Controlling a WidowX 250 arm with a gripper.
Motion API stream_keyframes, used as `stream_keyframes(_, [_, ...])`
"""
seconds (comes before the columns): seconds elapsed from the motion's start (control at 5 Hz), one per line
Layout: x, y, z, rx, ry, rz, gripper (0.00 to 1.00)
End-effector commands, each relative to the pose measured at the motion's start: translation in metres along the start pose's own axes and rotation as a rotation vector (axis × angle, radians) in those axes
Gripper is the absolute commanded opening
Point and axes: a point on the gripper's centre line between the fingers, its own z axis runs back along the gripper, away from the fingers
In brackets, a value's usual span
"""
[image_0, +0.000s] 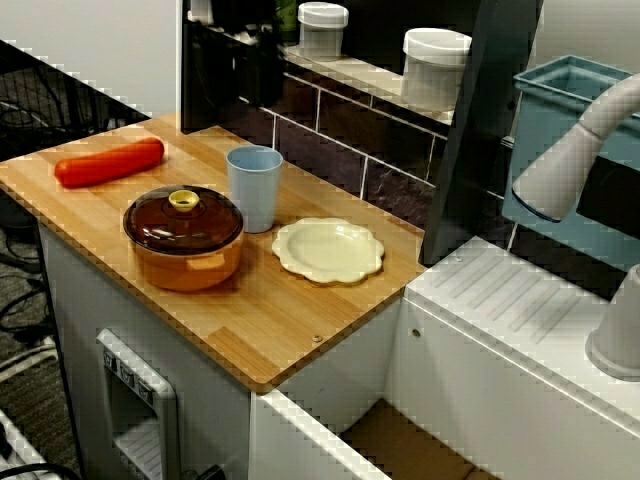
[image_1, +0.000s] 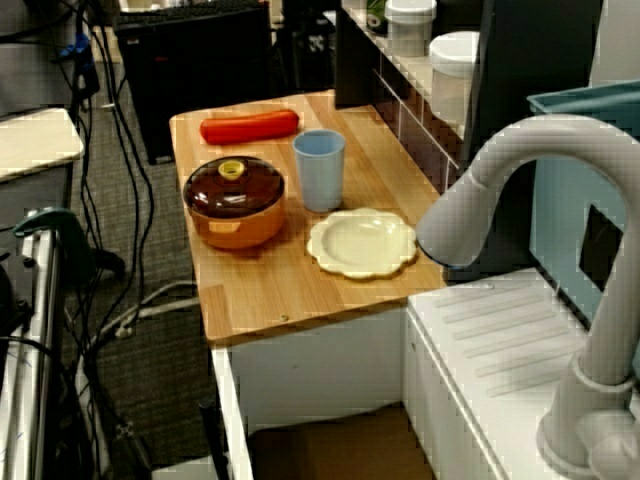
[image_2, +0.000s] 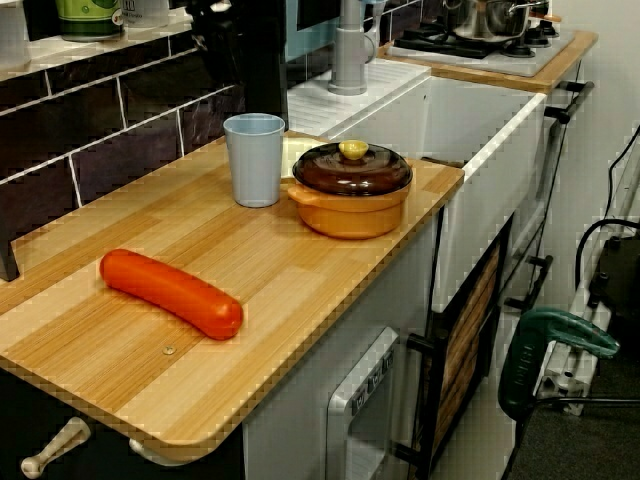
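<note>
A wooden counter (image_0: 270, 320) carries everything. An orange pot (image_0: 183, 237), lid on, stands near the counter's front edge. A cream plate (image_0: 328, 250) lies just right of it. A red sausage (image_0: 109, 162) lies well apart at the far left, its long axis running left to right. A blue cup (image_0: 254, 187) stands upright just behind the pot and plate. The gripper shows dark and blurred above the counter, so the state of its jaws cannot be told.

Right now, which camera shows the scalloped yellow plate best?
The high front view: the scalloped yellow plate lies whole, unblocked and central, beside the blue cup and lidded orange pot. The high side view also shows it whole. The low end-on view hides nearly all of it behind cup and pot.
</note>
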Motion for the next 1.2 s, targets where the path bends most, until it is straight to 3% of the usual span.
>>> stream_keyframes(0.0, [-0.021, 0.033, 0.024, 0.106, -0.136, 0.035, 1.0])
stream_keyframes(0.2, [-0.025, 0.051, 0.017, 0.14, -0.148, 0.077, 1.0])
stream_keyframes(0.8, [-0.034, 0.095, 0.018, 0.119, -0.205, 0.157, 1.0])
stream_keyframes(1.0, [-0.036, 0.109, 0.015, 0.137, -0.203, 0.138, 1.0])
